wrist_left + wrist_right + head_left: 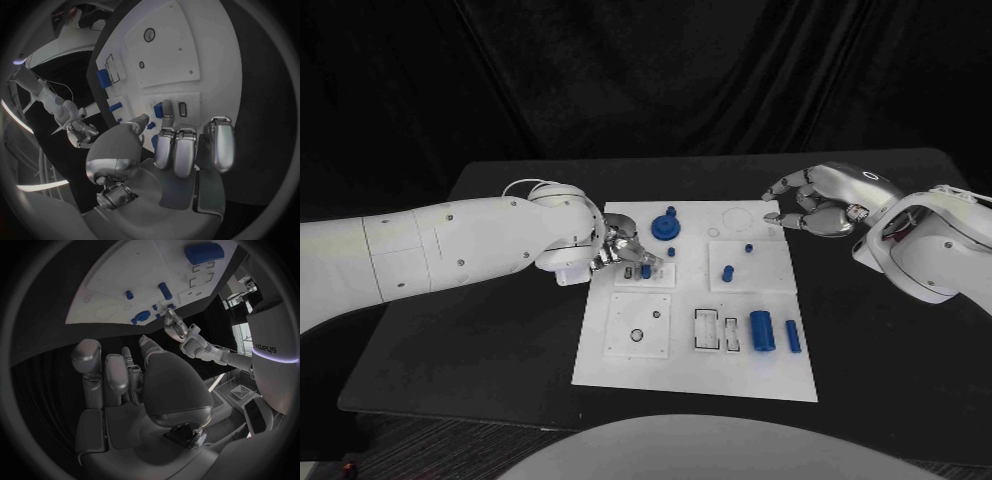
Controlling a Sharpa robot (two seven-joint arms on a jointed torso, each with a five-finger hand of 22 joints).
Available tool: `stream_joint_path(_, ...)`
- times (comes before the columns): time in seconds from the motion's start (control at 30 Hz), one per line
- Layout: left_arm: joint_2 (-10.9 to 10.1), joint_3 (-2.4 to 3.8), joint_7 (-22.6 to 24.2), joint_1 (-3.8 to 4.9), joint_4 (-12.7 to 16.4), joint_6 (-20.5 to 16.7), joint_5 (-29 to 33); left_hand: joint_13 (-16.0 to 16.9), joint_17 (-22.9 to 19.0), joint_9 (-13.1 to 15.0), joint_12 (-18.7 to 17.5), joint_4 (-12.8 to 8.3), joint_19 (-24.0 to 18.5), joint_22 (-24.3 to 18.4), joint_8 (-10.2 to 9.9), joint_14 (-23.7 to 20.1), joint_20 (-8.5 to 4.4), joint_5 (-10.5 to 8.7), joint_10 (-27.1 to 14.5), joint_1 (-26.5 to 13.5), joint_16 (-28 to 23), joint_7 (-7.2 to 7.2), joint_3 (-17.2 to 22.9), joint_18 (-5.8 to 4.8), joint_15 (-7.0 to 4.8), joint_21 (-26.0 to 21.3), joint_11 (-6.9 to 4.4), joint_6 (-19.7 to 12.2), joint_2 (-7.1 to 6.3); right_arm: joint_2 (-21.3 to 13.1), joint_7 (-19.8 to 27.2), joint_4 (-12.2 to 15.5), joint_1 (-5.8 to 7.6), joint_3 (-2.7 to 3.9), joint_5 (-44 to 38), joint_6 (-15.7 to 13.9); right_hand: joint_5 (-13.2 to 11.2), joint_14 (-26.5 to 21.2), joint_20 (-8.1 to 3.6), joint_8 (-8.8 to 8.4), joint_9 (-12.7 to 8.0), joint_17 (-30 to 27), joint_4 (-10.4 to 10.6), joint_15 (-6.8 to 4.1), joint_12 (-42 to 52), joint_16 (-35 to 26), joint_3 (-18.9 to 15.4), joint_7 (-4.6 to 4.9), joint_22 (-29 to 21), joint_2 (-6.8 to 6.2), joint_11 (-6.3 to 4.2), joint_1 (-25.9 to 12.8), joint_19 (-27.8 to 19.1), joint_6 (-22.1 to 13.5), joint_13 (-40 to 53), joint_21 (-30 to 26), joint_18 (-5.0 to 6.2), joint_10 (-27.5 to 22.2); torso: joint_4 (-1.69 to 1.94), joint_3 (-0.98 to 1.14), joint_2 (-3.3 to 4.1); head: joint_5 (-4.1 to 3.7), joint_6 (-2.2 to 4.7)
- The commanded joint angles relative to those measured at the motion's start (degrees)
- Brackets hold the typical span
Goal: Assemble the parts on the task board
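The white task board [678, 365] lies in the middle of the black table. My left hand [620, 250] is at the board's left edge, where thumb and a finger hover over a small blue part [646, 270] standing in a recessed panel. The left wrist view has that part [158, 109] between a fingertip [166, 106] and the thumb. My right hand [816, 205] hovers over the board's far right corner, fingers curled in and holding nothing. A blue gear-like piece [666, 227] stands near the far edge.
Small blue pegs [727, 271] stand mid-board. A thick blue cylinder [763, 330] and a thinner one [793, 335] lie at the near right, beside empty rectangular slots [708, 330]. Bare black table surrounds the board.
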Motion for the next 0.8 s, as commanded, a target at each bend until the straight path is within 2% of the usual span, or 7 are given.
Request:
stream_joint_path(0.03, 0.18, -0.05, 0.92, -0.15, -0.07, 1.00, 0.08, 12.71, 14.92, 0.37, 0.01, -0.07, 0.15, 6.76, 0.45, 5.73, 0.22, -0.19, 4.15, 0.01, 0.05, -0.13, -0.49, 0.49, 0.22, -0.14, 0.12, 0.41, 0.02, -0.03, -0.97, -0.03, -0.19, 0.04, -0.05, 0.47, 0.37, 1.03, 0.13, -0.11, -0.10, -0.05, -0.39, 0.32, -0.39, -0.21, 0.13, -0.01, 4.47, -0.18, 0.27, 0.63, -0.37, 0.33, 5.72, -0.24, 0.52, -0.40, 0.04, -0.02, 0.01, -0.14, -0.01)
stream_joint_path(0.17, 0.21, -0.04, 0.86, -0.15, -0.19, 1.12, 0.08, 12.89, 15.09, 1.39, 0.17, 0.07, 0.32, 6.95, 1.20, 5.84, 0.14, -0.18, 4.31, 0.71, 0.15, -0.30, -1.20, 0.46, 0.11, -0.06, -0.02, 0.48, 0.19, -0.03, -0.92, -0.08, -0.27, 0.04, -0.04, 0.48, 0.41, 1.02, 0.13, -0.12, -0.11, -0.10, -0.42, 0.32, -0.52, -0.25, 0.15, -0.01, 4.46, -0.19, 0.27, 0.65, -0.38, 0.33, 5.55, -0.28, 0.53, -0.53, 0.07, 0.00, -0.02, -0.23, -0.01)
stream_joint_path(0.3, 0.01, -0.04, 0.88, -0.15, 0.05, 0.58, 0.08, 13.46, 15.09, 3.63, 0.69, 0.47, 0.92, 7.48, 3.06, 5.84, -0.17, -0.28, 4.82, 1.76, 0.15, -0.75, -2.57, 0.32, -0.23, 0.30, -0.42, 0.72, 0.50, -0.07, -0.79, -0.08, -0.34, 0.04, -0.04, 0.37, 0.42, 1.01, 0.13, -0.12, -0.12, -0.17, -0.42, 0.32, -0.59, -0.31, 0.15, 0.00, 4.44, -0.19, 0.28, 0.65, -0.40, 0.33, 5.45, -0.36, 0.54, -0.60, -0.01, -0.01, -0.05, -0.22, -0.01)
stream_joint_path(0.33, -0.17, -0.04, 0.84, -0.14, 0.27, 0.28, 0.08, 13.62, 15.09, 4.72, 0.84, 0.54, 1.12, 7.66, 3.85, 5.84, -0.30, -0.18, 4.96, 2.31, 0.15, -0.90, -3.05, 0.27, -0.37, 0.41, -0.56, 0.57, 0.65, -0.13, -0.76, -0.05, -0.35, 0.04, -0.03, 0.31, 0.42, 1.00, 0.13, -0.12, -0.12, -0.21, -0.42, 0.32, -0.64, -0.35, 0.15, 0.00, 4.42, -0.19, 0.28, 0.65, -0.41, 0.33, 5.39, -0.41, 0.55, -0.64, -0.05, -0.02, -0.06, -0.22, -0.01)
stream_joint_path(0.53, -1.70, -0.01, 0.54, 0.21, 1.93, -1.45, -0.03, 14.28, 15.09, 7.03, 1.42, 0.43, 1.87, 8.31, 5.65, 5.84, -0.63, 0.06, 5.52, 3.84, 0.15, -1.31, -4.23, 0.08, -0.71, 0.93, -0.93, 0.36, 0.55, -0.45, -0.52, 0.13, -0.38, 0.04, 0.01, -0.18, 0.43, 1.00, 0.13, -0.13, -0.13, -0.19, -0.42, 0.32, -1.08, -0.33, 0.14, 0.01, 4.42, -0.22, 0.29, 0.62, -0.41, 0.33, 4.79, -0.42, 0.55, -1.07, -0.10, -0.04, -0.12, -0.61, -0.01)
stream_joint_path(0.6, -2.31, 0.00, 0.71, 0.81, 2.47, -1.92, -0.34, 14.46, 15.09, 7.46, 1.57, 0.36, 2.09, 8.48, 6.00, 5.84, -0.72, 0.11, 5.67, 4.22, 0.15, -1.42, -4.48, 0.02, -0.81, 1.08, -1.04, 0.37, 0.49, -0.49, -0.43, 0.13, -0.38, 0.04, 0.13, -0.32, 0.43, 1.01, 0.14, -0.15, -0.16, -0.17, -0.38, 0.33, -1.16, -0.32, 0.10, 0.02, 4.42, -0.25, 0.30, 0.52, -0.41, 0.31, 4.69, -0.46, 0.55, -1.14, -0.10, -0.03, -0.12, -0.60, -0.01)
stream_joint_path(0.8, -4.50, 0.01, 1.33, 3.72, 4.06, -3.02, -1.55, 14.93, 15.09, 9.63, 1.98, 0.56, 3.67, 9.76, 7.97, 5.84, -1.35, 0.22, 6.04, 5.84, 0.15, -2.08, -5.97, -0.42, -1.46, 2.36, -1.72, 0.78, 0.56, -0.38, 0.00, -0.01, -0.39, 0.04, 0.34, -0.71, 0.40, 1.05, 0.14, -0.18, -0.21, -0.04, -0.27, 0.33, -1.22, -0.21, 0.05, 0.04, 4.45, -0.27, 0.31, 0.30, -0.36, 0.32, 4.62, -0.36, 0.53, -1.18, -0.05, -0.05, 0.01, -0.76, -0.01)
